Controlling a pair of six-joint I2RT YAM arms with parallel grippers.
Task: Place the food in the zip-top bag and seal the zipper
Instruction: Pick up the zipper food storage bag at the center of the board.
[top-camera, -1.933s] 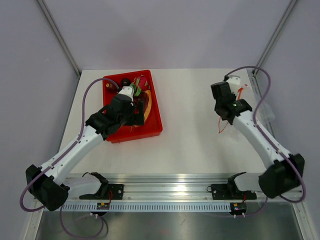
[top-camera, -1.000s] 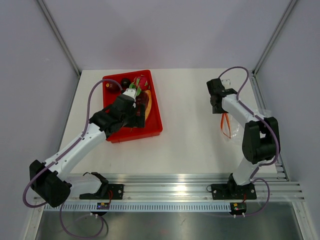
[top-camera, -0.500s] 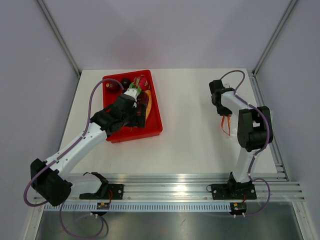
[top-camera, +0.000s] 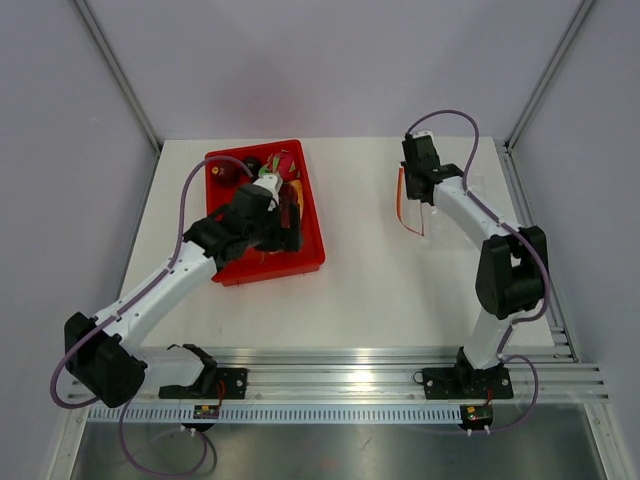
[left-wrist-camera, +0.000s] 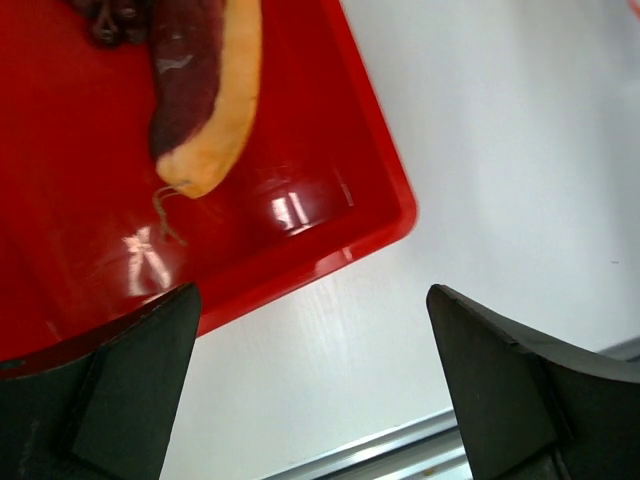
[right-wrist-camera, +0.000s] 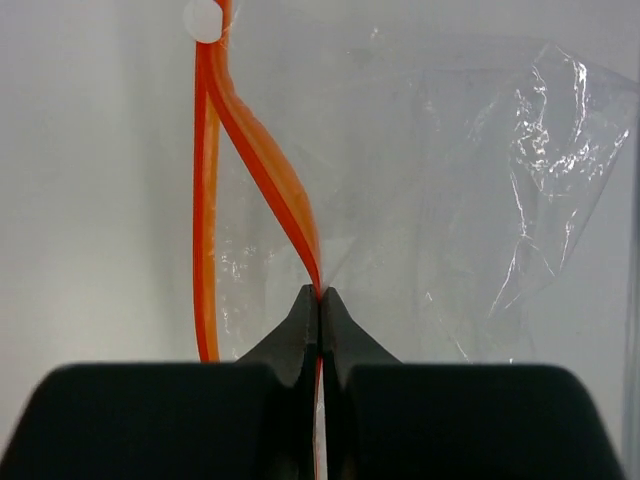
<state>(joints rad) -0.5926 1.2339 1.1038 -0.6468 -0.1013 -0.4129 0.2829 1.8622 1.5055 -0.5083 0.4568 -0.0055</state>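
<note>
Food (top-camera: 285, 165) lies in a red bin (top-camera: 300, 266) on the far left part of the white table (top-camera: 370, 300), well apart from the bag. At the bin's far end are two dark round lumps and a red-pink piece with green bits. Nearer its middle lies a long piece (left-wrist-camera: 200, 90), dark red-brown on one side and pale orange on the other, with a thin stringy tail.

The left gripper (left-wrist-camera: 312, 290) hangs over the bin's near right corner with its jaws spread wide and nothing between them. The bin's rim and bare table show in the gap.

The clear, crinkly bag (right-wrist-camera: 500, 200) is at the far right part of the table. The right gripper (right-wrist-camera: 318, 300) has its fingers (right-wrist-camera: 290, 345) pressed together on the orange zipper (right-wrist-camera: 262, 150), pinching one of the two strips. That strip curves up from the pinch, the other runs straight just to its left, and the two meet at a small white tab (right-wrist-camera: 204, 18) at the far end, so the mouth gapes between them. The tab is too small to show any print, and no lettering can be made out on the plastic. Whether the bag rests on the table or hangs from the grip cannot be told.
</note>
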